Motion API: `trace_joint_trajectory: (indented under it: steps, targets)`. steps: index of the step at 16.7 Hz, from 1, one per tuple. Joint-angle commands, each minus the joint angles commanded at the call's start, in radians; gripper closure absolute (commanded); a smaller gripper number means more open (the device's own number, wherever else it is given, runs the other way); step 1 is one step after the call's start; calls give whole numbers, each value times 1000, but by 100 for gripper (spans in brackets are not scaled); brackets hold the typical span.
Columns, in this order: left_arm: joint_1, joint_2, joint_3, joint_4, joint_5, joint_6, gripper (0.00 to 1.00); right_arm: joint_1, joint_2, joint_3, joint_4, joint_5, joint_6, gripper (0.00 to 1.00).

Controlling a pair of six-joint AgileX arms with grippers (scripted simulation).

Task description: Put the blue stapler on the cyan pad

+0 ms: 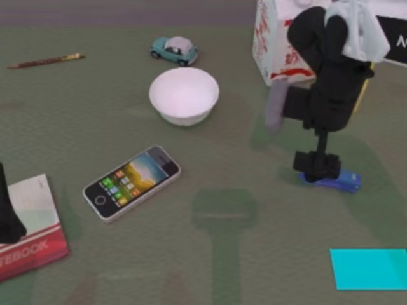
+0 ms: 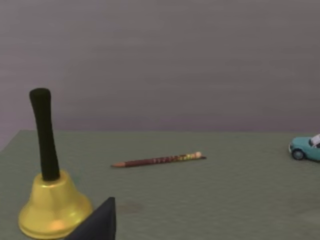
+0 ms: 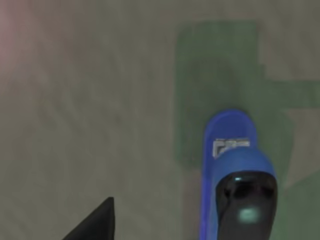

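The blue stapler (image 1: 342, 182) lies flat on the table at the right, well behind the cyan pad (image 1: 369, 268), which sits at the front right edge. My right gripper (image 1: 316, 166) hangs open directly over the stapler's left end. In the right wrist view the stapler (image 3: 229, 150) with its black top strip lies close below, to one side of the single fingertip (image 3: 102, 222) that shows, with bare table between them. My left gripper (image 1: 6, 219) is parked at the far left edge, with one fingertip (image 2: 104, 220) in its wrist view and nothing held.
A white bowl (image 1: 184, 95), a teal toy car (image 1: 174, 49) and a pencil (image 1: 46, 61) lie at the back. A smartphone (image 1: 131, 183) is left of centre, a red book (image 1: 28, 229) at front left, a carton (image 1: 280, 44) behind the right arm. A brass bell (image 2: 50, 200) stands beside the left gripper.
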Motion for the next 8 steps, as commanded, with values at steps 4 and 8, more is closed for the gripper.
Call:
trace_joint_trajectory:
  steps: [4,8]
  targets:
    - [0,0,0,0,0,0,0,2,39,-97,131,0,2,0]
    - [0,0,0,0,0,0,0,2,41,-103,138,0,2,0]
